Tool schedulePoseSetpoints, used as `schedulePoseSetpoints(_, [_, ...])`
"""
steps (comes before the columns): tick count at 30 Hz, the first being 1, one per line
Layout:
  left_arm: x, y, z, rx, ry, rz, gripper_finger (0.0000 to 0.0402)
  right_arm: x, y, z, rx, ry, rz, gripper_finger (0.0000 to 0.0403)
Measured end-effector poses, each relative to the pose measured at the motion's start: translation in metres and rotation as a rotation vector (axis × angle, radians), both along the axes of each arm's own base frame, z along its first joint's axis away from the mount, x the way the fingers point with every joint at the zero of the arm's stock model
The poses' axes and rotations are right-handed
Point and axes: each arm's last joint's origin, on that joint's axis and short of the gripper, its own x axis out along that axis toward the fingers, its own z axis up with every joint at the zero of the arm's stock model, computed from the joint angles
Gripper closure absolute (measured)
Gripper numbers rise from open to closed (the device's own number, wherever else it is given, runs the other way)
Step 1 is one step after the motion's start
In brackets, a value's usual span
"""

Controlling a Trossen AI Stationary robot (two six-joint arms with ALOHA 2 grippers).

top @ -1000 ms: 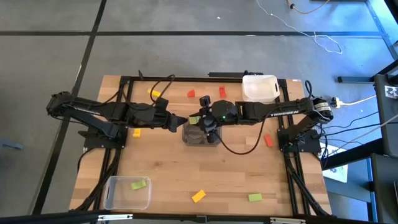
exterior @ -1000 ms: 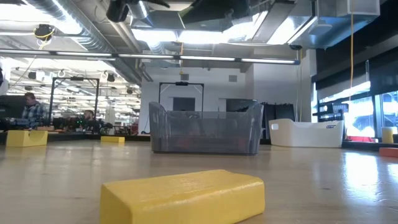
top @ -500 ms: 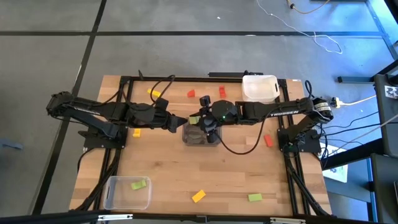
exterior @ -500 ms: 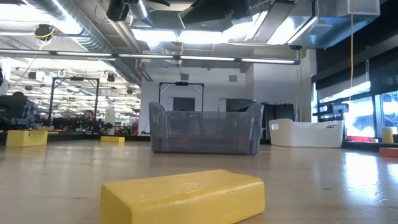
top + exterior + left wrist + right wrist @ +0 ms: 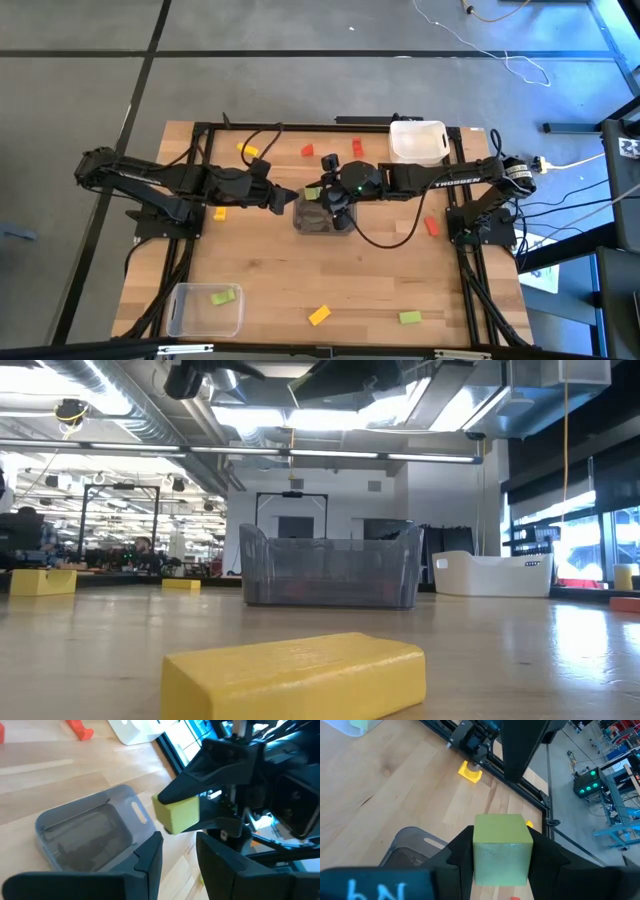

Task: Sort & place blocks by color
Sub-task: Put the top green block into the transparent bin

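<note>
1. The right gripper (image 5: 501, 851) hangs over the grey bin (image 5: 322, 218) at mid-table, its jaws clamped on a light green block (image 5: 501, 847).
2. The left gripper (image 5: 179, 851) faces that block from just beside the bin, jaws apart and empty.
3. Other blocks lie scattered around the table (image 5: 270, 300).

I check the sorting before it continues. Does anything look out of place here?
Yes. The right tool holds a light green block beside the grey bin, while another green block lies in the clear bin.
</note>
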Motion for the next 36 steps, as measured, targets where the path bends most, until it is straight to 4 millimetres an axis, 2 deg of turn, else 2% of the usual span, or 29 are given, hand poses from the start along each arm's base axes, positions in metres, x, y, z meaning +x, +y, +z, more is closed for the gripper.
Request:
schedulePoseSetpoints(8, [-0.0004,0.0015,-0.0002,0.018,0.002,0.041,0.0291,0.0000,0.0000,0.0001,0.001,-0.001,-0.001,0.0272])
schedulePoseSetpoints(36, [-0.0003,0.0008,-0.0005,0.008,0.004,0.020,0.0291,0.0003,0.0000,0.0006,-0.004,-0.006,0.002,0.0272])
